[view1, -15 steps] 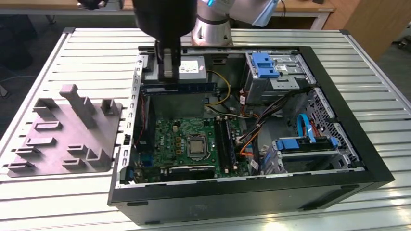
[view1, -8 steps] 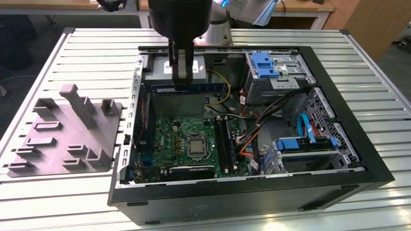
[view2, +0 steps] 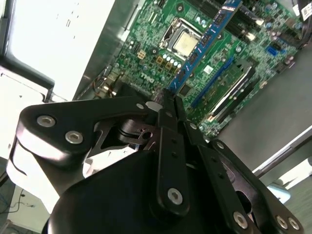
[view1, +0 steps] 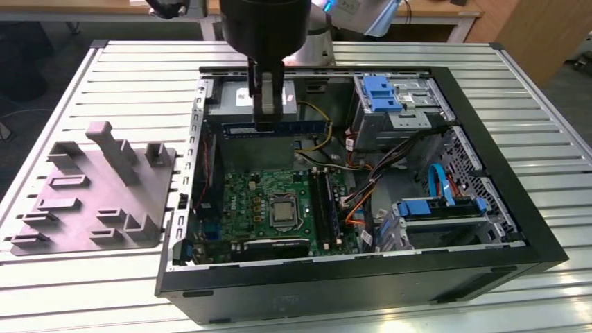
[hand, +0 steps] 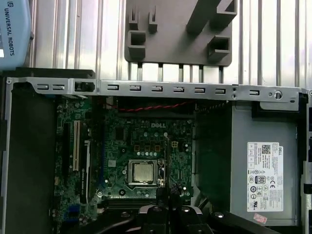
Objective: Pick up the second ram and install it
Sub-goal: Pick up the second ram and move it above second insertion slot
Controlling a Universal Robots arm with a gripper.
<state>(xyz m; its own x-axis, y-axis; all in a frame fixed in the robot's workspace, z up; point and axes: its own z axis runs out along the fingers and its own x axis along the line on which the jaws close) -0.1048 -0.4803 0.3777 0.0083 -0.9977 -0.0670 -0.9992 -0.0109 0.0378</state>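
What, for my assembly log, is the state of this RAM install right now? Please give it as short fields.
gripper: shut on the second ram
second ram: held in the air over the motherboard, not seated in a slot
motherboard: exposed inside the open computer case
computer case: lying on the slatted table, side open
fixture tray: grey, on the table at the exterior view's left of the case

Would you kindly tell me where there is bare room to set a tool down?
Bare slatted metal table lies in front of the grey plastic fixture tray and at the exterior view's right of the open black computer case. Inside is crowded: cables, drive cages, gripper holding the blue-green memory stick.
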